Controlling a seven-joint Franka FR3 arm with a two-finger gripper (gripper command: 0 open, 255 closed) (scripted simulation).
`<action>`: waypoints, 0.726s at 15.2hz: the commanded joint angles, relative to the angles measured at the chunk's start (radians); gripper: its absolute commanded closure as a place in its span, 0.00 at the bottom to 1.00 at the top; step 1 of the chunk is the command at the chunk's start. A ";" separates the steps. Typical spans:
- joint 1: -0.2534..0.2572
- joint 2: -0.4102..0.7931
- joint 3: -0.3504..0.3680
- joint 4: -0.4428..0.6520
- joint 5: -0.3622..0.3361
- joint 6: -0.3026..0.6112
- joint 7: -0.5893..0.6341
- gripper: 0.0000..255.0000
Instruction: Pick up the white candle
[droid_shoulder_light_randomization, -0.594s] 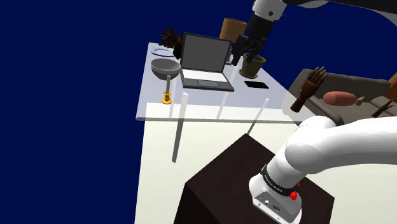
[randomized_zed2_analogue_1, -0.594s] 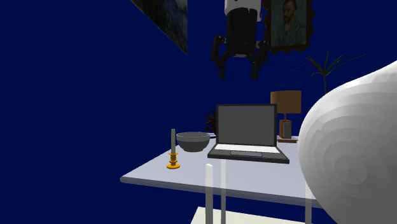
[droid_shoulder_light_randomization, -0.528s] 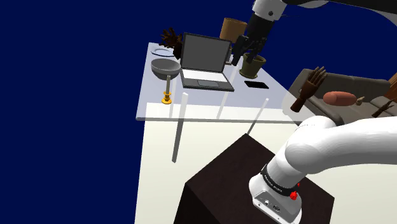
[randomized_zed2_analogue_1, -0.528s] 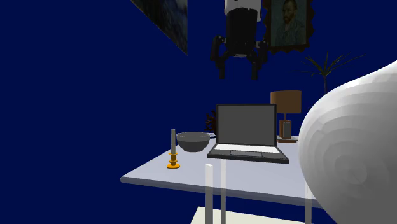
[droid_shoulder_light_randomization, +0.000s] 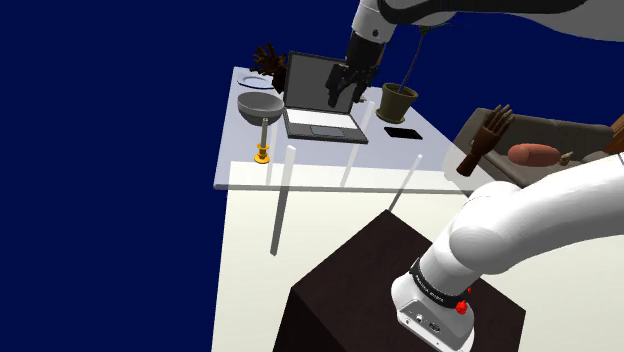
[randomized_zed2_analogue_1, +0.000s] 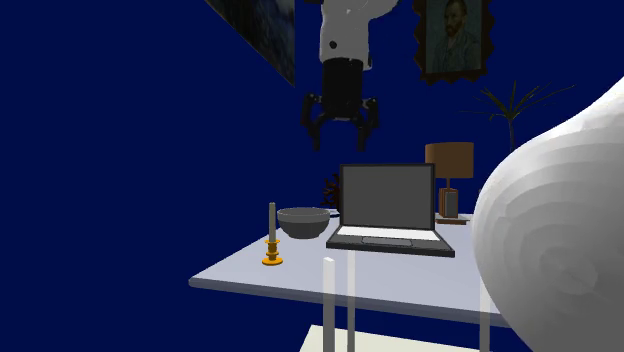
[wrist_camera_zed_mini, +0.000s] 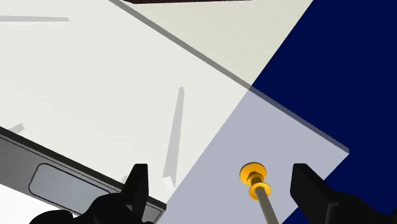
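- The slender pale grey candle stands upright in a small orange-gold holder, near the pale tabletop edge at the shoulder view's left, just beside a grey bowl.
- Judgement: the holder leaves the shaft exposed for a side grasp.
- The all-black gripper hangs above an open dark laptop, well apart from the candle, with its fingers spread wide, empty and touching nothing.

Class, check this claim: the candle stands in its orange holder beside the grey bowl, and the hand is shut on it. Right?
No. The hand hangs open, well clear of the candle, as the second exterior view shows; the rest holds.
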 joint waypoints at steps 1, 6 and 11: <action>0.010 0.068 0.012 0.026 0.006 0.041 0.008 0.00; 0.028 0.249 0.036 0.116 0.014 0.130 0.020 0.00; 0.045 0.433 0.059 0.237 0.012 0.192 0.033 0.00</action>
